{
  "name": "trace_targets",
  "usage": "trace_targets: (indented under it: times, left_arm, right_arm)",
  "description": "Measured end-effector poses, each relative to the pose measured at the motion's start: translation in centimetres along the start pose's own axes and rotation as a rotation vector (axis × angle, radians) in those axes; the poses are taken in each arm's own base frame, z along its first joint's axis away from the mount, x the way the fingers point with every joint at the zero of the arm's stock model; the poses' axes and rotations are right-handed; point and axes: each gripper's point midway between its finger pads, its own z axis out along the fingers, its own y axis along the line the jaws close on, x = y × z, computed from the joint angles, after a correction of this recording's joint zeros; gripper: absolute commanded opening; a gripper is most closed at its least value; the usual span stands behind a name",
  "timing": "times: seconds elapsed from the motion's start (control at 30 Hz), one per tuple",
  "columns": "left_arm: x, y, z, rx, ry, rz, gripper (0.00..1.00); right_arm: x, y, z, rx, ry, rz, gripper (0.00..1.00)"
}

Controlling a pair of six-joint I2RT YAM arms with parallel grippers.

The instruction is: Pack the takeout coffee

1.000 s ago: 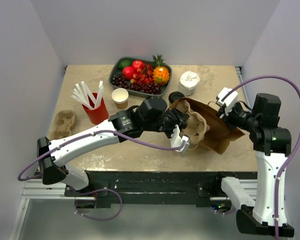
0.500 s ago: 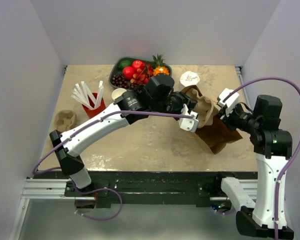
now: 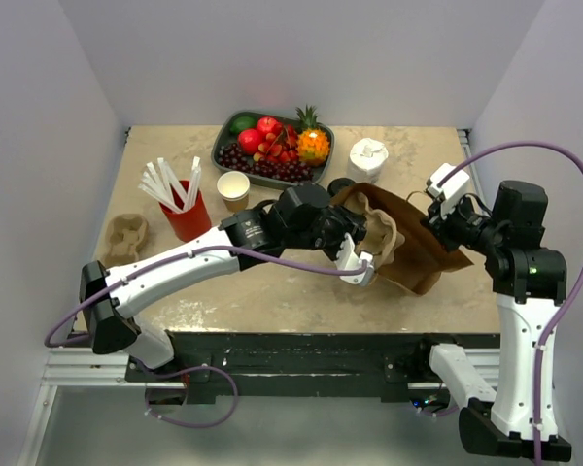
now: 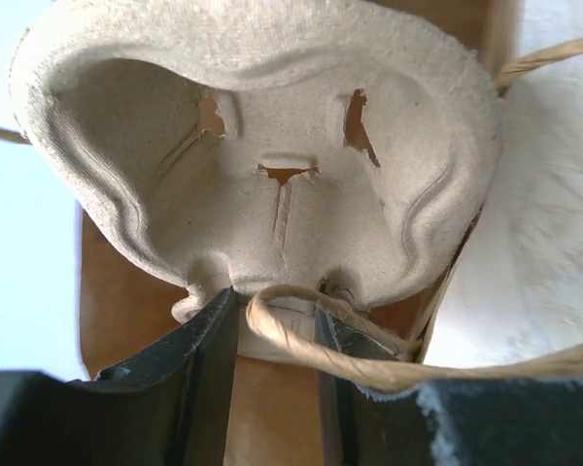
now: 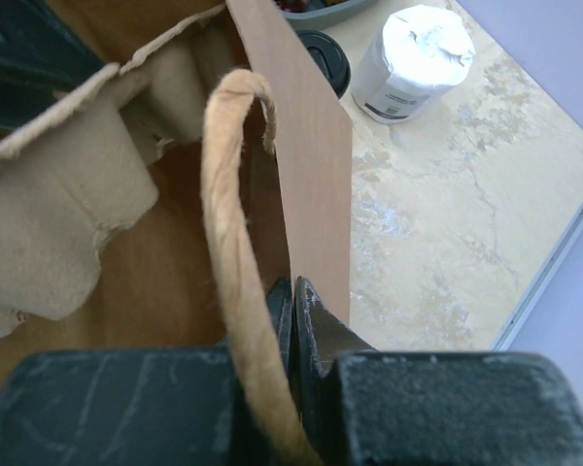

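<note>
My left tool (image 3: 356,267) is part closed, its two fingers (image 4: 209,374) clamped on the rim of a pulp carrier (image 4: 272,126). The carrier is tipped on edge, its cup wells facing my left wrist camera, and it sits in the mouth of the brown paper bag (image 3: 420,260). One loop of the bag's twine handle (image 4: 293,309) lies across the carrier's rim, right between my fingers. I cannot tell whether it is caught in the grip.

My right tool (image 3: 433,217) is fully closed, pinching the top edge of the bag's wall on its right side. The other twine loop arches up just beside that pinch. The bag is held up at a tilt with its mouth turned toward the left arm.

The coffee (image 3: 342,184) is not in the bag. It stands on the worktop just behind the bag's far corner, between the fruit tray (image 3: 231,155) and a white roll (image 3: 367,160). Only its black lid shows; the bag hides the cup below. Neither tool touches it.

A lidless brown cup (image 3: 233,188) stands left of the coffee, in front of the tray. The red cup (image 3: 188,218) with white straws is further left. A second carrier (image 3: 124,239) lies near the worktop's left edge, well apart from both tools.
</note>
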Motion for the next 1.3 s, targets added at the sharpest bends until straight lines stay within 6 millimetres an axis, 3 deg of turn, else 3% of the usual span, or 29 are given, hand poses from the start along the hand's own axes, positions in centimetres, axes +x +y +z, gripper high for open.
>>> trace_targets:
  times: [0.13, 0.3, 0.37, 0.5, 0.77, 1.03, 1.17, 1.3]
  left_arm:
    - [-0.7, 2.2, -0.7, -0.041, -0.027, -0.032, 0.0]
    - [-2.2, 7.0, -2.3, -0.086, -0.102, -0.112, 0.0]
    - [-2.8, 7.5, -2.5, -0.084, -0.128, -0.128, 0.0]
    - [-3.2, 6.6, -1.8, -0.036, -0.155, -0.143, 0.0]
    - [-2.8, 3.7, 1.6, 0.099, -0.137, -0.139, 0.0]
    - [-4.8, 0.2, 3.2, 0.221, -0.075, 0.031, 0.0]
    - [-4.9, -1.4, 4.2, 0.261, -0.008, 0.089, 0.0]
    - [-4.5, -1.6, 5.8, 0.256, 0.074, 0.106, 0.0]
  right_arm:
    - [-0.1, 0.2, 0.0, -0.011, -0.002, -0.015, 0.0]
    - [-0.1, 0.4, -0.1, -0.03, -0.004, -0.052, 0.0]
    - [0.1, 0.4, -0.1, -0.035, 0.003, -0.061, 0.0]
    - [0.3, 0.6, -0.1, -0.041, 0.009, -0.068, 0.0]
    - [0.2, 0.5, 0.1, -0.042, 0.009, -0.035, 0.0]
    - [-1.8, -0.5, 0.1, -0.033, -0.017, -0.01, 0.0]
    - [-2.7, -0.5, -0.2, -0.037, -0.044, -0.012, 0.0]
    - [-2.9, -0.3, -0.4, -0.044, -0.051, -0.015, 0.0]
